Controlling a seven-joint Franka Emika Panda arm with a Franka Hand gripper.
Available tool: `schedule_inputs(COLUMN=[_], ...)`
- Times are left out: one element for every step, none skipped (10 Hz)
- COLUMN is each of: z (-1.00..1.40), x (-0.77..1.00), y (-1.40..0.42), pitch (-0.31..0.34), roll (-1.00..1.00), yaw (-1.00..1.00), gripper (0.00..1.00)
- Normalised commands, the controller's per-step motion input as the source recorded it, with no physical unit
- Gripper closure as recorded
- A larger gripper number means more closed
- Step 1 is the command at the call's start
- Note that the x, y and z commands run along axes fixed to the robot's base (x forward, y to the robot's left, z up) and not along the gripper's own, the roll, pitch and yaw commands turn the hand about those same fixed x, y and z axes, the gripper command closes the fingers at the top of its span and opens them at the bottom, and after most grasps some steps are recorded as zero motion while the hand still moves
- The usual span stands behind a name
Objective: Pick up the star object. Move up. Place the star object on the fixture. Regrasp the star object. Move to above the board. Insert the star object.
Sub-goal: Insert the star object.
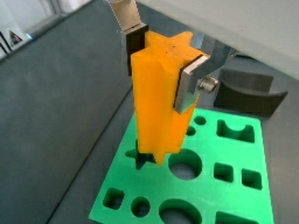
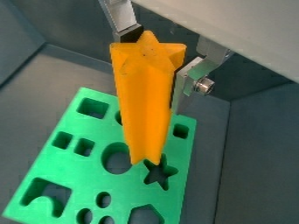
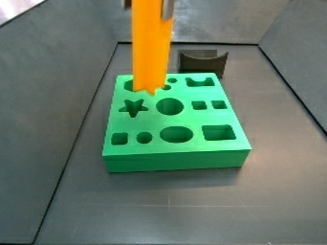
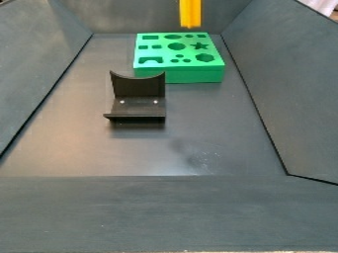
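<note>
Above the board (image 3: 192, 134), the hand (image 1: 163, 54) grips the upright star object (image 1: 158, 105).

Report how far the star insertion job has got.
Done: pickup and regrasp look finished; the fixture stands empty. In hand: the gripper holds the star object upright above the board, its lower end near the star hole. Left: lowering it into that hole and letting go.
</note>
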Motion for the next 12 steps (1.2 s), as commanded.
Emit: schedule_inputs(z=[-0.15,-0.47,-0.55,-0.13,-0.24,-0.12,-0.03,-0.22,-0.16,-0.01,-0.08,0.00], x=[-0.19,-0.48,-0.23,0.00,0.00,0.00,0.00,-0.04,0.00,-0.05,-0.21,0.00], y=[0.27,0.25,0.06,0.00,0.00,0.02,0.00,0.00,0.00,0.00,0.00,0.00], pitch=[-0.003,-0.091,-0.116,-0.020,0.033,0.046,0.000,0.000,0.001,0.000,0.000,0.000], roll=[-0.05,-0.06,-0.02,0.00,-0.07,-0.06,0.00,0.00,0.00,0.00,0.02,0.00], yaw=[-0.07,-0.19,-0.05,0.00,-0.55,-0.51,0.00,-0.31,-0.44,0.00,-0.11,-0.01], gripper=[1.00,1.00,1.00,1.00,1.00,1.00,1.00,1.00,1.00,1.00,1.00,1.00])
